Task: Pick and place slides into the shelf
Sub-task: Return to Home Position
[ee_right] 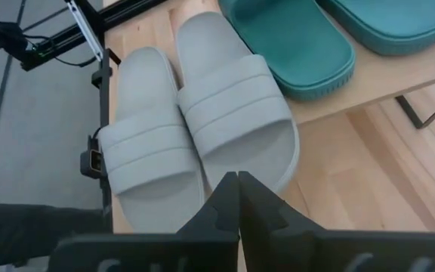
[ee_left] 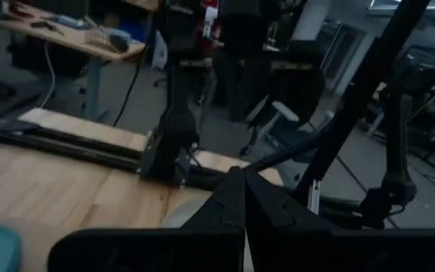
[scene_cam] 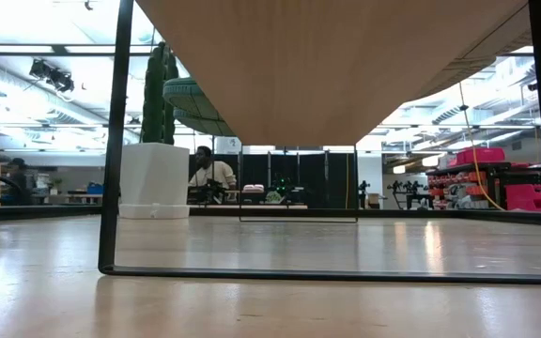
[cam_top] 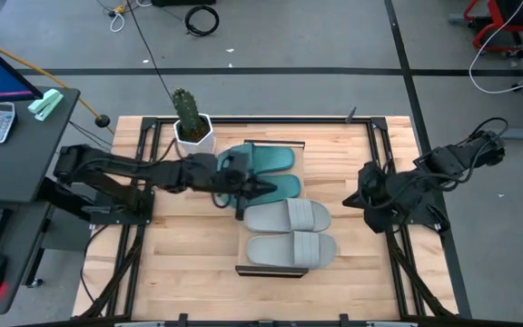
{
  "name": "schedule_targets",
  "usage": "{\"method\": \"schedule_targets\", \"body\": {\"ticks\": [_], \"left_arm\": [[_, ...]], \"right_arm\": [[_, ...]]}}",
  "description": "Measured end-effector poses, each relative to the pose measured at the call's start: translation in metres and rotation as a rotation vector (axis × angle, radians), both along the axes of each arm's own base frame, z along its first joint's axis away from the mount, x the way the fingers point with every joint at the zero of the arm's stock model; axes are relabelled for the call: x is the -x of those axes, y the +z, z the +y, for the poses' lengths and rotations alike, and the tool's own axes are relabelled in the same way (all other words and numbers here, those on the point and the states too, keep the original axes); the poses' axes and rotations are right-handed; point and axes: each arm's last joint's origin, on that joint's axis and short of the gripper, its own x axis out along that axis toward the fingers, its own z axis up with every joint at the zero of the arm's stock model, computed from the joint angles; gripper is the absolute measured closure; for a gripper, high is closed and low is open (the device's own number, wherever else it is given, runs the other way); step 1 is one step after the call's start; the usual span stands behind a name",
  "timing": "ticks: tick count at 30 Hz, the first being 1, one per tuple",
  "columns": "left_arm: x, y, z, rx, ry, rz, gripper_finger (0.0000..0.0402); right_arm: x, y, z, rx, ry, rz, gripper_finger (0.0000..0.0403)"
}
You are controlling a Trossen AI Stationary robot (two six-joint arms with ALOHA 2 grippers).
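Observation:
Four slides lie side by side on the shelf (cam_top: 271, 271) in mid-table, soles down: two teal ones (cam_top: 271, 159) (cam_top: 284, 188) at its far end and two light grey ones (cam_top: 289, 216) (cam_top: 293, 250) at its near end. My left gripper (cam_top: 257, 188) is shut and empty over the near teal slide, pointing toward the table's right side; its shut fingers show in the left wrist view (ee_left: 240, 196). My right gripper (cam_top: 350, 200) is shut and empty at the table's right, pointing at the grey slides (ee_right: 195, 121). The low view shows the shelf's underside (scene_cam: 346, 66).
A potted cactus in a white pot (cam_top: 192, 132) stands at the table's far left, close to the left arm and the shelf's far end. The shelf's thin dark frame legs (scene_cam: 111, 188) stand on the tabletop. Bare tabletop lies at the near left and near right.

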Motion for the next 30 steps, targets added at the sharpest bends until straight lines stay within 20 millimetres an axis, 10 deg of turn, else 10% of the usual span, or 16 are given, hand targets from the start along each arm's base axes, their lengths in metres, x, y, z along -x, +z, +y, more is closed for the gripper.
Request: {"method": "schedule_targets", "body": {"ticks": [10,30], "left_arm": [[0.084,-0.015,0.004,-0.064,0.078,-0.067,0.0401],[0.160,-0.113,0.013,-0.057,0.101,-0.297,0.0401]], "right_arm": [[-0.019,-0.004,-0.004,-0.036,0.005,0.024,0.0403],[-0.071,-0.014,-0.037,-0.160,-0.028,0.009,0.0403]]}}
